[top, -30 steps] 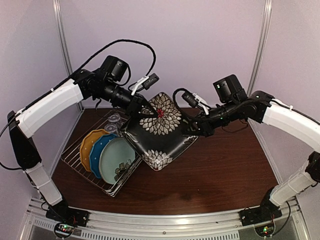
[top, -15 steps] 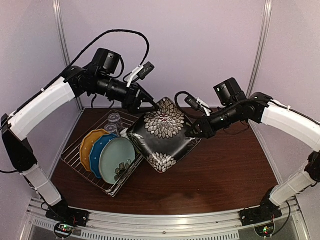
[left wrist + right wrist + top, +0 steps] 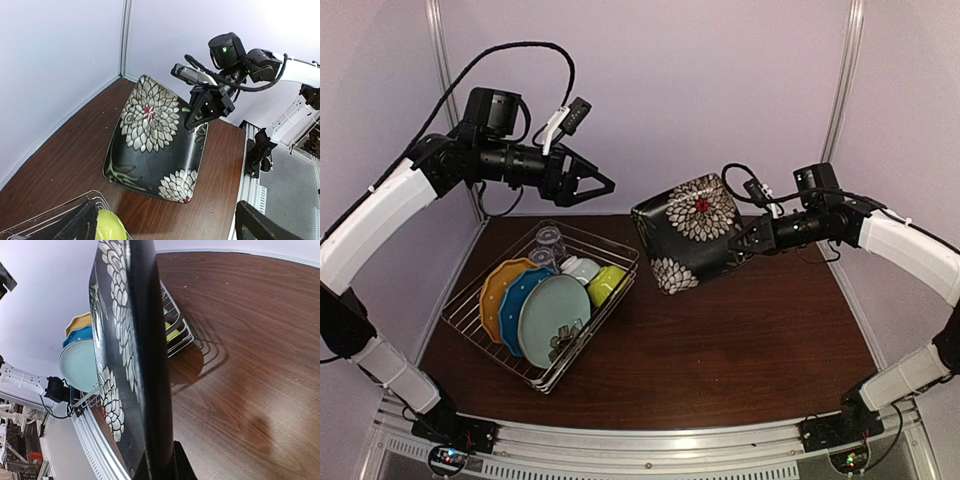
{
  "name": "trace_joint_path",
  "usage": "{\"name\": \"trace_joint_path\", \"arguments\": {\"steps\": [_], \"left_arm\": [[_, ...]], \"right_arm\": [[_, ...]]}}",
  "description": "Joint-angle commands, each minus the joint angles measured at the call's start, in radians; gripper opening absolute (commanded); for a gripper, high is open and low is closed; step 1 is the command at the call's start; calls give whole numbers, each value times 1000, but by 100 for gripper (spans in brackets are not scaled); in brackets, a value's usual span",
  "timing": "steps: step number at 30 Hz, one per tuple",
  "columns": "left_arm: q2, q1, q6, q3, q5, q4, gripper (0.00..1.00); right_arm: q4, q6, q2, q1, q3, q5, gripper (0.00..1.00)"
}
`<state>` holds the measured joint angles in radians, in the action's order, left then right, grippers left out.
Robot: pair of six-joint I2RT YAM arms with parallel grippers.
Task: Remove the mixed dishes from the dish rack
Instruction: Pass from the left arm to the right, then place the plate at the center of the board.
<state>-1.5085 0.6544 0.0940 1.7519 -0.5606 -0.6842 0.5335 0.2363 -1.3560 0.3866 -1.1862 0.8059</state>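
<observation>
My right gripper (image 3: 744, 241) is shut on the right edge of the dark patterned plate (image 3: 688, 232) and holds it tilted above the table, right of the dish rack (image 3: 457, 318). In the right wrist view that plate (image 3: 145, 340) runs edge-on out of my right gripper (image 3: 161, 466). My left gripper (image 3: 598, 186) hangs open and empty high over the rack's far side. Seen from the left wrist, the plate (image 3: 155, 135) faces my open left gripper (image 3: 167, 230). In the rack stand an orange plate (image 3: 494, 290), a blue plate (image 3: 514, 306) and a pale teal plate (image 3: 552, 315). With them are a lime-green bowl (image 3: 607, 283), a small pale bowl (image 3: 582, 268) and clear glasses (image 3: 550, 240).
Brown tabletop (image 3: 740, 350) spreads to the right of and in front of the rack. Pale walls with metal posts (image 3: 448, 90) close the back and sides. A metal rail (image 3: 650, 450) carrying the arm bases runs along the near edge.
My left gripper let go of the dark plate, opened wide and drew back up and left. My right gripper carried the plate to the right, away from the rack, uncovering the two bowls.
</observation>
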Motion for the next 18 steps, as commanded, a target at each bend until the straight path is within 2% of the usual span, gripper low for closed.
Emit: {"name": "trace_joint_path", "arguments": {"steps": [1,8,14,18], "left_arm": [[28,-14,51,-51,14,90,97],[32,-26,82,-67,13,104,97],[53,-58,119,-110,23,138,97],[70,-78,136,-143,26,167,98]], "right_arm": [[-129,14,49,-90,-22,41,0],[-13,-46,-56,-213,-129,-9,0],[-16,-45,-169,-289,-161,9,0],[-18,-35,-240,-294,-173,19,0]]}}
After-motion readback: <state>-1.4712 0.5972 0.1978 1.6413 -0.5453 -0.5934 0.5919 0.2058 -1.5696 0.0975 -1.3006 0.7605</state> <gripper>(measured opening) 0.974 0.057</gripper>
